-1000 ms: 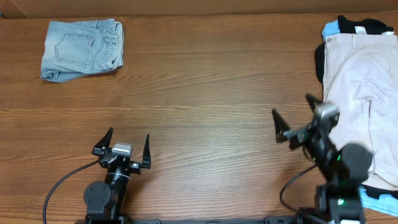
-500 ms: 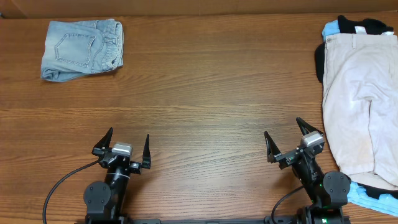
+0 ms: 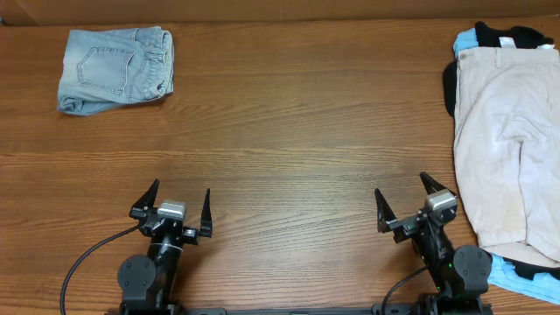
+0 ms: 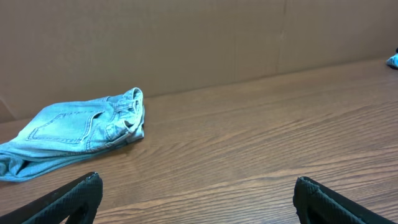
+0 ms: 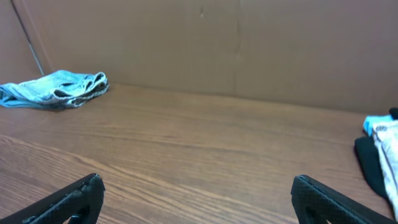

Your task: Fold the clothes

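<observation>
Table [image 3: 289, 114]: bare wood across the middle, likely kept free as folding room.
Pile [image 3: 507, 140]: at 3 o'clock, beige on top, black and blue beneath. It is unfolded, apparently the stock awaiting work.
Jeans [image 3: 115, 68]: at 10 o'clock, folded compact, well apart from the pile. Finished pieces seem to go there.
Right gripper [image 3: 402, 188]: at 5 o'clock, jaws spread wide, empty, near the pile and best placed to reach it.
Left gripper [image 3: 182, 191]: at 7 o'clock, jaws wide, empty, parked well above the table.
</observation>
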`<state>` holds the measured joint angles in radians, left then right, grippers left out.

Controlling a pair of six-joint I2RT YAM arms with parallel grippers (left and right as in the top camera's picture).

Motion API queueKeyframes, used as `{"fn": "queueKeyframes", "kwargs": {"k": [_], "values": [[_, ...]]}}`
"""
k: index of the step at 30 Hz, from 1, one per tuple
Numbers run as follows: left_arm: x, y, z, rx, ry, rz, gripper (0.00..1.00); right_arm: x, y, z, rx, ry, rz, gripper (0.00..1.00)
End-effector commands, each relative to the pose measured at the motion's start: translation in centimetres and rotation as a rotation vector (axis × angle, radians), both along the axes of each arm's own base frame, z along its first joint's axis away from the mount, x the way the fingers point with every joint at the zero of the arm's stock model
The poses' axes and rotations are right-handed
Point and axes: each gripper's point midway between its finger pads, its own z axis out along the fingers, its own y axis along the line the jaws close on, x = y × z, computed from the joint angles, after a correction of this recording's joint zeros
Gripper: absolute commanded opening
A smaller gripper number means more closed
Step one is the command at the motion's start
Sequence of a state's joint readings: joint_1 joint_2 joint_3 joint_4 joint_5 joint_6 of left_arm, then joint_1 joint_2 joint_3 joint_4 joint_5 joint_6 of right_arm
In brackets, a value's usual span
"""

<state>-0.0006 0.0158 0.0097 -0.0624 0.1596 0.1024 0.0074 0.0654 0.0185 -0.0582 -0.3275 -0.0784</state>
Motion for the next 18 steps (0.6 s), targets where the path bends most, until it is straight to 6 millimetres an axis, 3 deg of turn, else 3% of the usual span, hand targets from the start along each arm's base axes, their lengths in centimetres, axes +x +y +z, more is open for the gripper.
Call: {"fn": "queueKeyframes", "kwargs": {"k": [1,18], "values": [[-0.03,-0.03,0.00,-0.020,-0.003,0.002,1.00,-0.12,-0.10,0.34,0.003,-0.028,-0.008,1.00],[-0.03,-0.03,0.00,-0.020,-0.003,0.002,1.00,-0.26,-0.10,0.91,0.003,-0.054,-0.008,1.00]]}}
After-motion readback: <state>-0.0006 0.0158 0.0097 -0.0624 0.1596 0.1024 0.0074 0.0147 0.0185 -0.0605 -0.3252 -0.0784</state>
